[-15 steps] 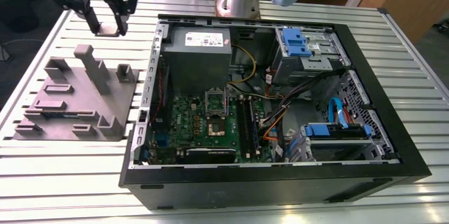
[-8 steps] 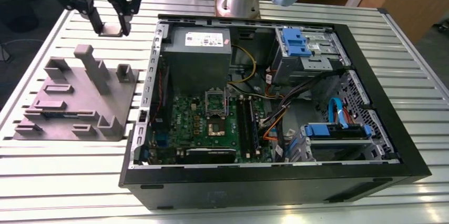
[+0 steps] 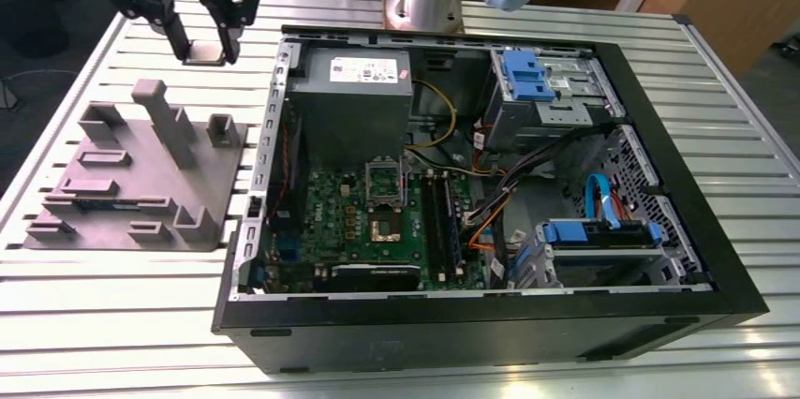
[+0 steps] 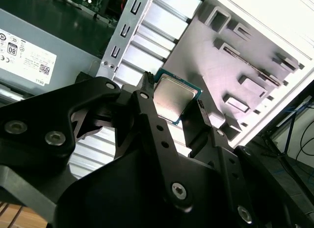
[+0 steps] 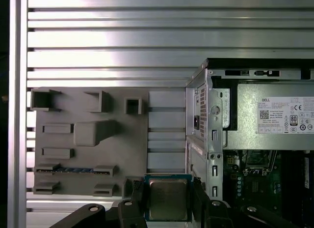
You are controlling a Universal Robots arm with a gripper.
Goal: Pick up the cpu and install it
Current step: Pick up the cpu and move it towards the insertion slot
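Cpu point(image 5: 168, 198), one only, is pinched by two opposite edges between the two fingers point(image 5: 139, 206) of the gripper point(image 3: 205, 47), its metal top bare in both wrist views. In the exterior view the gripper hangs over the slatted table point(image 3: 737, 137), above the open strip between the one grey fixture point(image 3: 125, 174) and the one open case point(image 3: 500, 324), touching neither.

The held cpu point(image 5: 168, 206) hangs over a bare worktop point(image 5: 167, 120) strip between the grey fixture point(image 5: 91, 139), with upright posts, and the case wall point(image 5: 201, 134). Inside, the power supply point(image 3: 356, 90) and cables point(image 3: 500, 188) border the socket point(image 3: 384, 223).
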